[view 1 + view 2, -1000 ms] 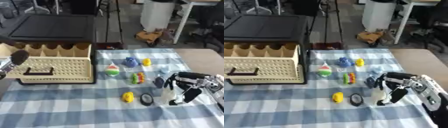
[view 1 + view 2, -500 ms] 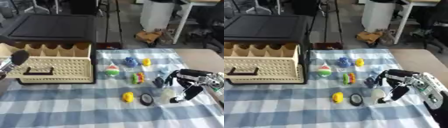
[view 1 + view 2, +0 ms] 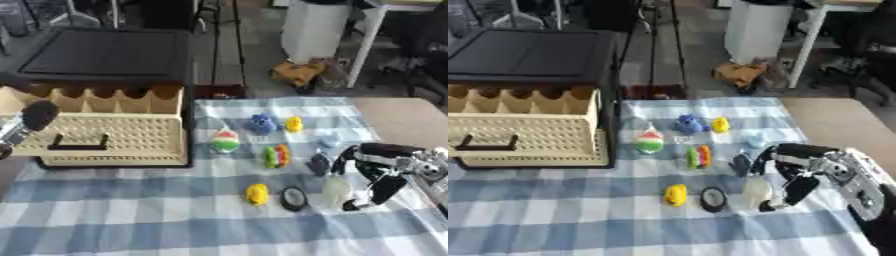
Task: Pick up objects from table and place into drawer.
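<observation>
Bench [image 3: 105, 220] under a blue and white checked cloth carries, at its left, a beige perforated plastic drawer [image 3: 105, 137] with a dark handle, pulled open. Small toys lie scattered well to the drawer's right. Nearest them is the robot's black right hand [image 3: 378, 172], fingers curled down around a pale rounded object [image 3: 335, 189] that stands upright between thumb and fingers, just right of a black ring [image 3: 293, 198] and a yellow toy [image 3: 256, 194]. The drawer lies far left of this hand. The left hand [image 3: 35, 117] shows at the left edge beside the drawer; I cannot tell how its fingers stand.
</observation>
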Controlling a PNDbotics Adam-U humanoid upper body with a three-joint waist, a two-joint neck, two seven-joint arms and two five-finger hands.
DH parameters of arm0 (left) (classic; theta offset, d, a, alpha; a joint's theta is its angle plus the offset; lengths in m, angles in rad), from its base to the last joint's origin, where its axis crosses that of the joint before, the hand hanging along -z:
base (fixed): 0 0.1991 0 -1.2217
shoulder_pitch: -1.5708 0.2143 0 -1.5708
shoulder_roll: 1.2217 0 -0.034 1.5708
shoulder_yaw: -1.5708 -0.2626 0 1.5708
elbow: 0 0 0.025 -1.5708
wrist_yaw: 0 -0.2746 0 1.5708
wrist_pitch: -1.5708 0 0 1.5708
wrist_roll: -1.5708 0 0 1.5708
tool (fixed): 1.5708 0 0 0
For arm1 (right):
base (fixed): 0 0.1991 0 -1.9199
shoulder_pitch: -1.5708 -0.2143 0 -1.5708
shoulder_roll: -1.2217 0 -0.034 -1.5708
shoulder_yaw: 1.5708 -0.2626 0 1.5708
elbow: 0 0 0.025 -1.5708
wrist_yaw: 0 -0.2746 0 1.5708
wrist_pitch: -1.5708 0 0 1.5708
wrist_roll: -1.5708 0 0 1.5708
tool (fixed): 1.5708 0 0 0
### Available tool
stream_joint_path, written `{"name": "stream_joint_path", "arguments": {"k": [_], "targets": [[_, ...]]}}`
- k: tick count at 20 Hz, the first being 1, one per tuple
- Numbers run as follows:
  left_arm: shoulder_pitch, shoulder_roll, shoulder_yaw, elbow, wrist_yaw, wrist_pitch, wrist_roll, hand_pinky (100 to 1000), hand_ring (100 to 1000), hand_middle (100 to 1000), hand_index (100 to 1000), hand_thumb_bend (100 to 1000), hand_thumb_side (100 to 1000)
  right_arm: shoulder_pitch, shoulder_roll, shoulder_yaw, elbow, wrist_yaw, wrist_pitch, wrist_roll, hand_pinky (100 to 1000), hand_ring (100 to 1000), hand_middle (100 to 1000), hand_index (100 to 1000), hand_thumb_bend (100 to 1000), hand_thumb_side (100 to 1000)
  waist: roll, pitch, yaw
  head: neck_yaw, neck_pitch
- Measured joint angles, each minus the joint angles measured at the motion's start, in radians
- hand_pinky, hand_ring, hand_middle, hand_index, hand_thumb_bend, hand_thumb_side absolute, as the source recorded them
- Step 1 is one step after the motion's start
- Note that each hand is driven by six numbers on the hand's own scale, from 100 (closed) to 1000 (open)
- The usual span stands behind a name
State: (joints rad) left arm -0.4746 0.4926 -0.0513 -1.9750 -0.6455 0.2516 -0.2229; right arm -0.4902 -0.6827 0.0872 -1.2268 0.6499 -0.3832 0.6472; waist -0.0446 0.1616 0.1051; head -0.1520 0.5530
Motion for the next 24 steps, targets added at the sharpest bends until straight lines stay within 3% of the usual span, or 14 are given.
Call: {"name": "stream_joint_path", "arguments": {"k": [24], "targets": [[0.0,-0.008,0.0,0.0,0.002,-0.001,0.0,100,100,100,672,785,1000,-0.037,0.018,0.005,0.063,0.084,-0.021,-0.036,158,293,668,792,627,391,0.002,0.005,0.012,-0.008,0.0]]}}
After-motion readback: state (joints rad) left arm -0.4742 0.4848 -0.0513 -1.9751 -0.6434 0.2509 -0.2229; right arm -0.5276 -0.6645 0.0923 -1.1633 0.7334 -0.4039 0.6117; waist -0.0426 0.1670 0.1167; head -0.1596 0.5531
